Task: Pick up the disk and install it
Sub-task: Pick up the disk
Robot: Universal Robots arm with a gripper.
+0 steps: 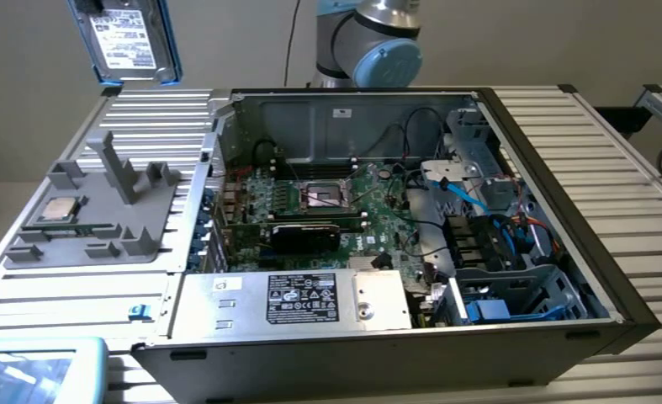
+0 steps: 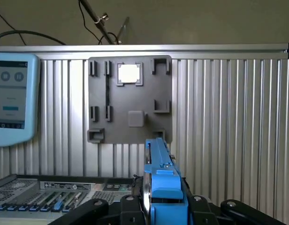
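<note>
Blue-framed disk (image 2: pixel 164 187) pinched edge-on in gripper (image 2: pixel 165 208); exterior view reveals its label (image 1: pixel 125 34).

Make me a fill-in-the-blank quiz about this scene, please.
The gripper holds the disk, framed in a ___ carrier.
The CPU chip sits on a fixture coloured ___.
The computer case lies with its side ___.
Missing words: blue; grey; open.

- soft, even light throughout; shadows faint.
- dim inside the computer case (image 1: pixel 342 126), darkest beneath its walls.
- white glare on the chip (image 2: pixel 129 73); mild sheen on the disk (image 2: pixel 163 187).
</note>
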